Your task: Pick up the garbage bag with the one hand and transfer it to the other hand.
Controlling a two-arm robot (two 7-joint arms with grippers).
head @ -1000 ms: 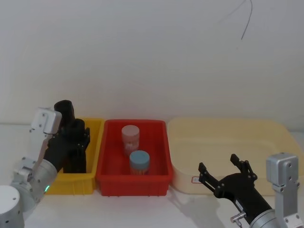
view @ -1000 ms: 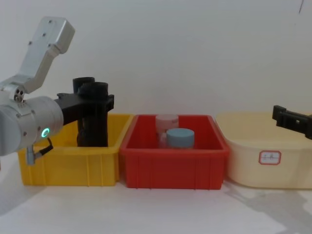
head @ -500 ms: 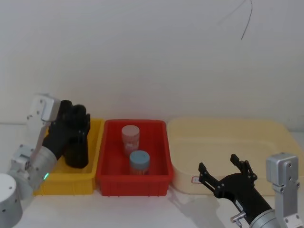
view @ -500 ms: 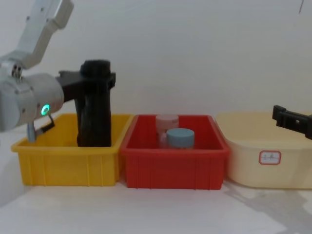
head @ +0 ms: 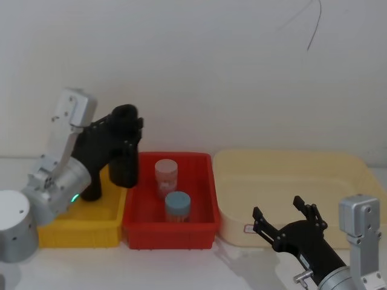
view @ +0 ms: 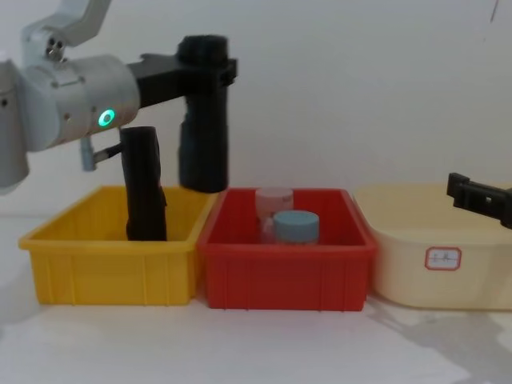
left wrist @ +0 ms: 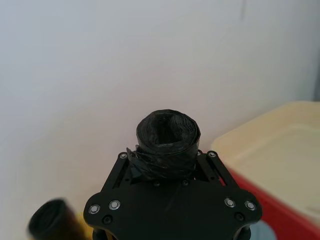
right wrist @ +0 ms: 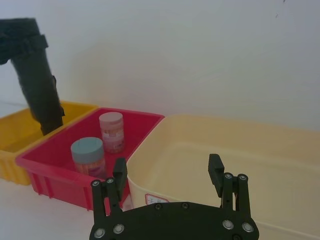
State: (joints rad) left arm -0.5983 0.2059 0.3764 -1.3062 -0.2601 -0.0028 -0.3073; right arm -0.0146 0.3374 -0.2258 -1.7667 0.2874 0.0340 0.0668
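Garbage bag (view: 203, 136) tight in closed left tool (view: 206, 69)

Matt, wrinkled black plastic garbage bag (view: 204, 148); glossy red plastic bin (view: 284, 270); smooth silver metal arm (view: 68, 100).

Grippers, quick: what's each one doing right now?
Left gripper: shut on the garbage bag, held up in the air.
Right gripper: open, empty.

White table (view: 240, 352): yellow bin (view: 112, 268) toward its left edge, red bin (view: 286, 272) at centre, cream tub (view: 432, 256) toward its right edge. Red bin holds blue-lidded jar (view: 296, 226) in front of pink-lidded jar (head: 166, 175).
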